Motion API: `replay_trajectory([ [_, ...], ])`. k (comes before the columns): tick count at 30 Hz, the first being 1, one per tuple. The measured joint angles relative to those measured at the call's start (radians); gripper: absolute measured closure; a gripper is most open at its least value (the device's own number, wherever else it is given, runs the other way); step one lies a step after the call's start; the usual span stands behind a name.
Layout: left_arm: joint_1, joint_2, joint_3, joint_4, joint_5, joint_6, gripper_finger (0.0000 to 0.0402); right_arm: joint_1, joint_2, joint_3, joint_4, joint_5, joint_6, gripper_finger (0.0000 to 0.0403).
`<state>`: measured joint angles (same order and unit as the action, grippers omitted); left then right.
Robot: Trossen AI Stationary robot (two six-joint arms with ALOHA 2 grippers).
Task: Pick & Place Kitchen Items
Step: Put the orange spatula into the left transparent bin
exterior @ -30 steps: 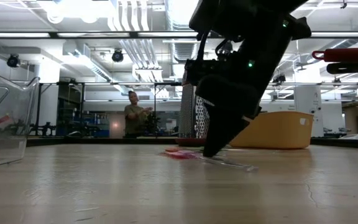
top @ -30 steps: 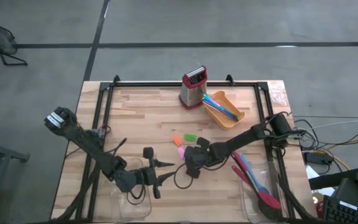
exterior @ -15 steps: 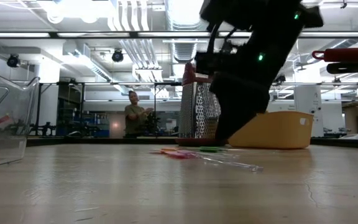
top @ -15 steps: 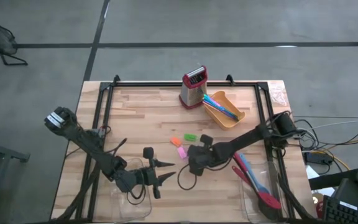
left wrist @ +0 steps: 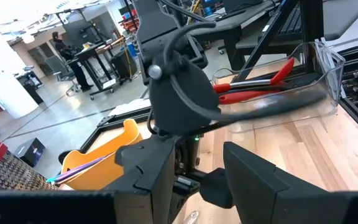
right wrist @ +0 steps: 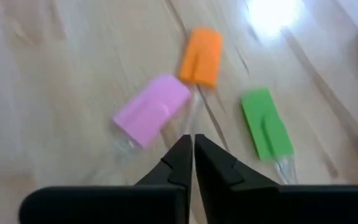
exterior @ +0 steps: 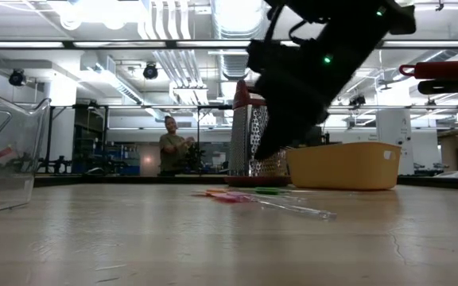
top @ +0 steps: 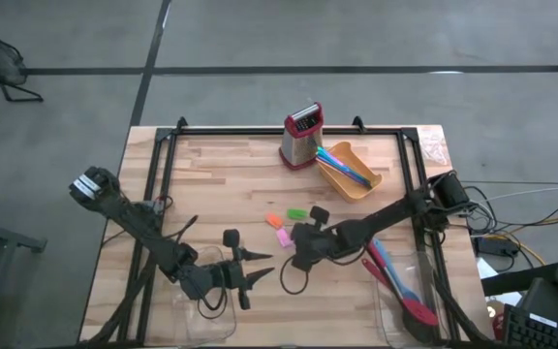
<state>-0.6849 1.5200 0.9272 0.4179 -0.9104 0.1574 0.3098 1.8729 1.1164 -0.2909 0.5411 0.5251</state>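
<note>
Kitchen items are scattered on the wooden desk. High view: an orange piece, green piece and pink piece are seen near the desk's middle, close together. The right end effector is placed just beside them, on the side of the right arm. A yellow bin with blue sticks is set beside a metal grater at the far edge. Red spatulas and a blue one are laid in a clear tray on the right. The left end effector is parked near the front edge over another clear tray, fingers spread apart, nothing held.

Low view: the right arm is hung above the desk, in front of the grater; flat coloured pieces are lying below it, apart from it. The yellow bin is seen to the right. A person is seen far back in the room.

Left wrist view: the left fingers are parted, empty; the right arm, red spatulas and yellow bin are seen ahead.

Right wrist view: the right fingertips are pressed together, nothing gripped; the pink piece, orange piece and green piece are lying on the desk just beyond, each on a clear handle.
</note>
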Motion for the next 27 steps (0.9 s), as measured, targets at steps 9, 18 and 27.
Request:
replay_trajectory([
  [9, 0.0, 0.0, 0.0, 0.0, 0.0, 0.0, 0.0257, -0.04, 0.016, 0.0, 0.259, -0.062, -0.17, 0.0271],
  [18, -0.008, -0.002, 0.0, 0.004, 0.0, 0.0, 0.0257, -0.109, 0.126, 0.046, 0.325, -0.066, -0.245, 0.016],
  [27, -0.01, -0.002, 0.0, 0.003, -0.001, 0.003, 0.0257, -0.191, 0.142, 0.053, 0.324, -0.186, -0.222, 0.0125],
])
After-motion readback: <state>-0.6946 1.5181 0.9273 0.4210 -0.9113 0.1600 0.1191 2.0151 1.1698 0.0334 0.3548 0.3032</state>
